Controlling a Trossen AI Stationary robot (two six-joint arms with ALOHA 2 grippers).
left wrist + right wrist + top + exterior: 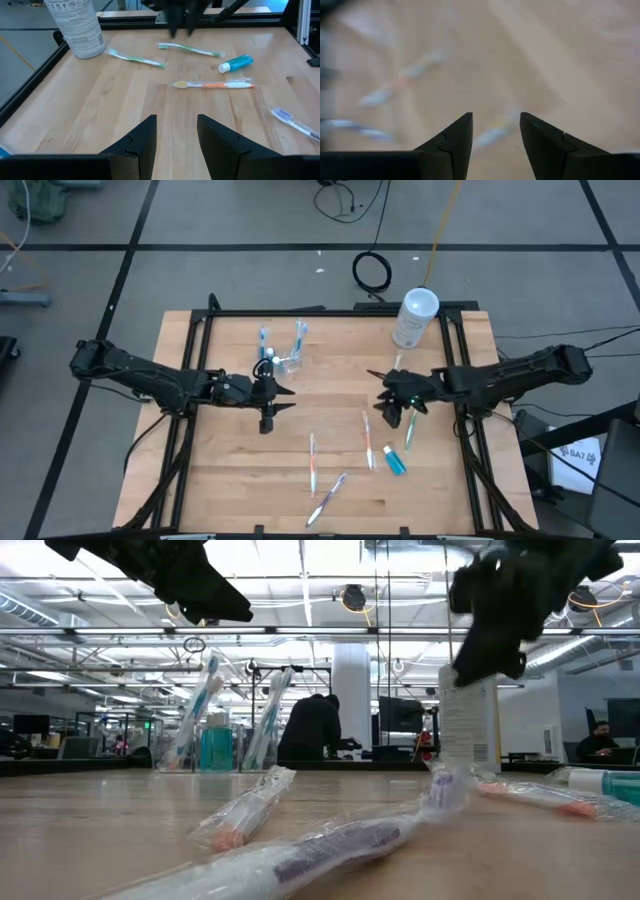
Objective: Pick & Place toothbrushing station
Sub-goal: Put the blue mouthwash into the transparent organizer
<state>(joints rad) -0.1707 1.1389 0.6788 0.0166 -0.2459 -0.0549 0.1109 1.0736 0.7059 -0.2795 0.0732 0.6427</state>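
On the wooden table (230,480), biggest first: one white canister (414,318) stands at the far edge, right of centre. Two dark arms reach in from the sides. The left gripper (283,396) hangs near the table's middle, just in front of the cup, its fingers (145,140) spread with bare wood showing in the gap, pinching nothing. The right gripper (380,388) faces it from the other side, well apart, fingers (455,145) likewise spread and empty, above the green-handled toothbrush (410,430).

Now the task's thing: one small clear cup (285,360) stands upright toward the far side, left of centre, with two toothbrushes leaning inside and blue toothpaste; neither gripper touches it.

Smaller still, loose on the wood I count five toothbrushes: two green ones near the right gripper, an orange one (367,438), another orange one (313,460), and a purple one (328,498) nearest the front edge. One blue toothpaste tube (394,460) lies beside them.
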